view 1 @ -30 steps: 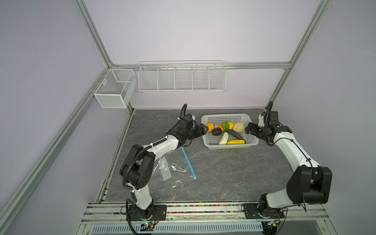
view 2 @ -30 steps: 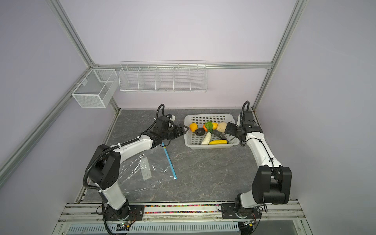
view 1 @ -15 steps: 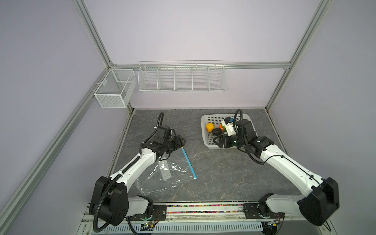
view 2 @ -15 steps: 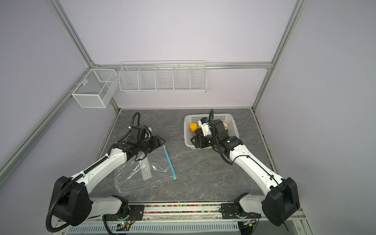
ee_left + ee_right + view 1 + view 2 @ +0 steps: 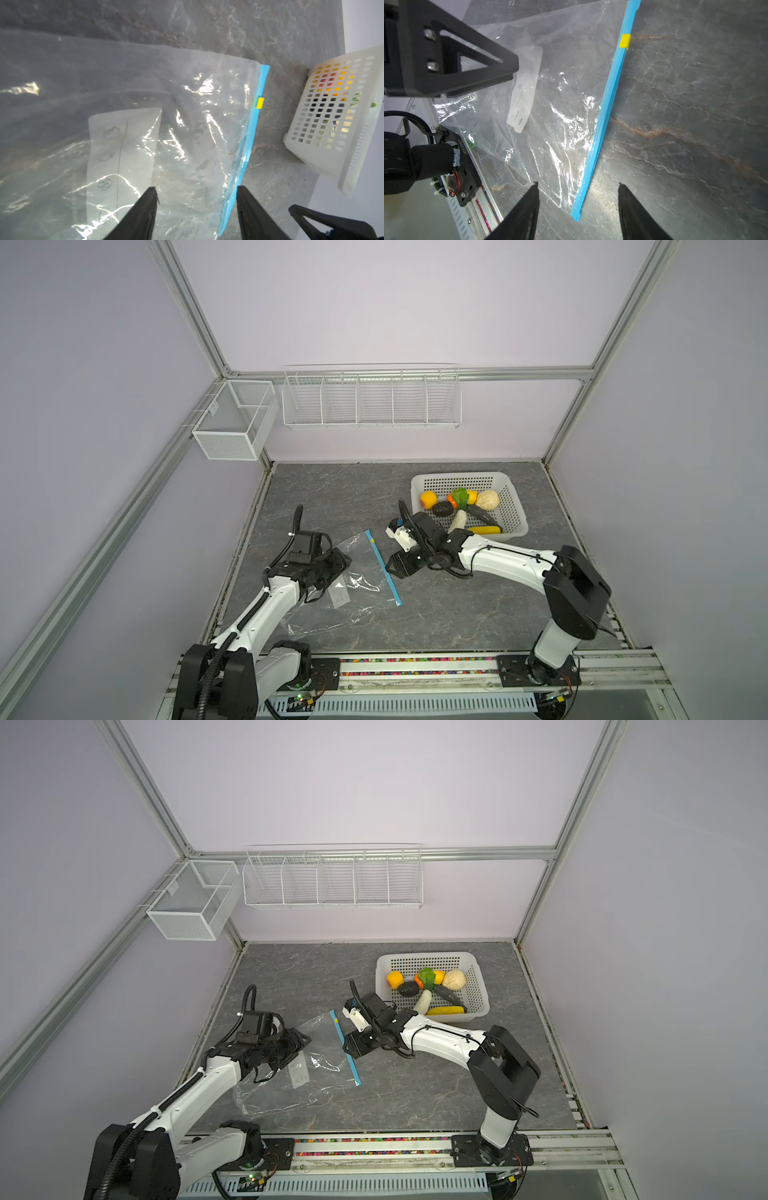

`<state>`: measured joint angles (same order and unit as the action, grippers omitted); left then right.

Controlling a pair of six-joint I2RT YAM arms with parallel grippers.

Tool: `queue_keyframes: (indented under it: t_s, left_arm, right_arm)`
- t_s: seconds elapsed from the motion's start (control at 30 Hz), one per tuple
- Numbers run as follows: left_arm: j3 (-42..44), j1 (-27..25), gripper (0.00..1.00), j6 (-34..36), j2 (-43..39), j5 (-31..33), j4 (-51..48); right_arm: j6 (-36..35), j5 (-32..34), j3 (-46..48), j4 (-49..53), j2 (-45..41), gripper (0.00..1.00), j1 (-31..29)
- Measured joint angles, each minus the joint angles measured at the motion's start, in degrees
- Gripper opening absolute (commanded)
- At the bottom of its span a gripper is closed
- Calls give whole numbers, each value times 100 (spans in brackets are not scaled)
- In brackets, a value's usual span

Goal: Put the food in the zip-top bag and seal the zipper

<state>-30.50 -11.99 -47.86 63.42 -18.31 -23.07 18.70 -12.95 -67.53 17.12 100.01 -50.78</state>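
Clear plastic zip-top bag [image 5: 360, 584] lies flat and empty on the desk [image 5: 457, 614]. All the food [image 5: 460, 502] waits in the white basket [image 5: 457, 477]. The left pincer [image 5: 196, 189] and right pincer [image 5: 578, 184] hover near the zipper [image 5: 608, 99], part open, holding nothing.

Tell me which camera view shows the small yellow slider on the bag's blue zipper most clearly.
The right wrist view: the yellow slider sits large and sharp on the blue zipper, near one end. The left wrist view shows it smaller and slightly blurred. In both top views it is only a tiny yellow speck.
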Motion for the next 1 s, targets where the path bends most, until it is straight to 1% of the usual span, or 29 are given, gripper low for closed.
queue_keyframes:
  t_s: [0.1, 0.27, 0.4, 0.57, 0.7, 1.0]
  left_arm:
    - [273, 13, 62, -107, 153, -188, 282]
    - [302, 96, 62, -111, 564, -446, 503]
    - [304, 111, 62, -101, 697, -533, 627]
    - [367, 142, 62, -103, 713, -538, 726]
    - [457, 149, 62, -122, 656, -553, 815]
    - [619, 155, 62, -164, 417, -466, 822]
  right_arm:
    - [72, -9, -20, -39, 197, 58, -9]
    - [164, -81, -76, -70, 474, 55, -35]
    - [251, -232, -114, -101, 595, 55, -37]
    - [363, -354, -120, -164, 625, 52, -37]
    - [428, -431, -197, -201, 833, 51, -37]
    - [470, -452, -251, -173, 1073, 49, -37]
